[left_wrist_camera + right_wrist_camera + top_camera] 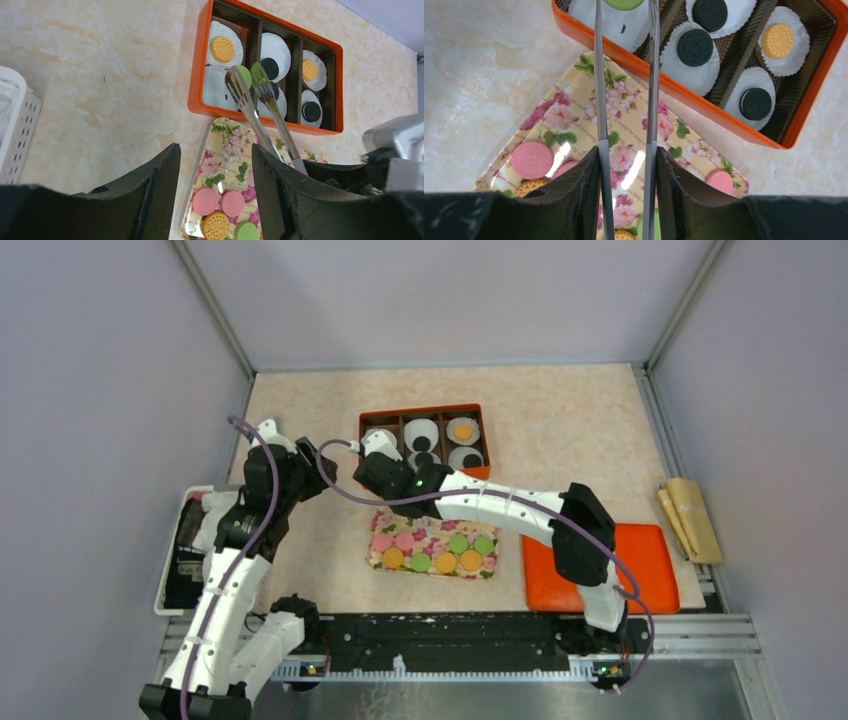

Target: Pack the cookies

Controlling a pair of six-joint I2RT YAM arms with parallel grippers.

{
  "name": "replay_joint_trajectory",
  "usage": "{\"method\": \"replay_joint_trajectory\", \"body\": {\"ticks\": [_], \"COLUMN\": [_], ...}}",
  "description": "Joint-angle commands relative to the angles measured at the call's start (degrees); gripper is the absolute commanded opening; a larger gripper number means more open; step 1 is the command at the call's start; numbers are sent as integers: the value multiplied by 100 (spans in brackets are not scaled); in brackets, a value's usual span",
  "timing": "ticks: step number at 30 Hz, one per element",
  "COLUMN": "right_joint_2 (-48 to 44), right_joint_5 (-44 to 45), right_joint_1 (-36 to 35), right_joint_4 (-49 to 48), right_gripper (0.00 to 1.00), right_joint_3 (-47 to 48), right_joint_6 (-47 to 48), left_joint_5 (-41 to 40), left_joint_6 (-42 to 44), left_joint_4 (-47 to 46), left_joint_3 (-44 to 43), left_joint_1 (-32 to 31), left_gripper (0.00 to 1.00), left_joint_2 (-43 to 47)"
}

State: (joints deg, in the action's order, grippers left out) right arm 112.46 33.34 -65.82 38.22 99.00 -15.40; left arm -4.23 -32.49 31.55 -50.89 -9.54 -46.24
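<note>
The right pincer (626, 162) is pressed on metal tongs (598, 75), whose tips pinch a green cookie (244, 75) over a white paper cup (215, 90) in the left compartment of the orange box (196, 75). More cookies (205, 201) lie on the floral tray (227, 150) just beside the box. The left pincer (215, 150) hangs spread near the box.

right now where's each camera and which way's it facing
top: above and behind, looking down on the table; left arm and right arm show
left wrist: on that arm, facing the orange box; open left gripper shows
right wrist: on that arm, looking along the tongs; right gripper holds them
shared: both wrists show the green cookie
</note>
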Motion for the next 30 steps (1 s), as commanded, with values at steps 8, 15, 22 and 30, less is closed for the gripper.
{"method": "replay_joint_trajectory", "body": {"ticks": [8,15,22,30], "right_joint_2": [486,527,449,338], "right_joint_5": [-266,-246,-113,-30], "right_joint_1": [59,71,70,72], "right_joint_4": [-455,-432,-360,-367], "right_gripper": [24,28,37,51], "right_joint_3": [217,242,229,164], "right_joint_6": [85,72,56,12], "left_joint_5": [-157,-201,-167,-140], "left_joint_6": [155,190,174,181], "left_joint_4": [-61,-47,-68,-73], "left_joint_3": [-124,-105,-70,-87], "left_joint_1": [22,23,27,23], "left_gripper": [61,61,61,62], "left_joint_2": [90,106,84,97]}}
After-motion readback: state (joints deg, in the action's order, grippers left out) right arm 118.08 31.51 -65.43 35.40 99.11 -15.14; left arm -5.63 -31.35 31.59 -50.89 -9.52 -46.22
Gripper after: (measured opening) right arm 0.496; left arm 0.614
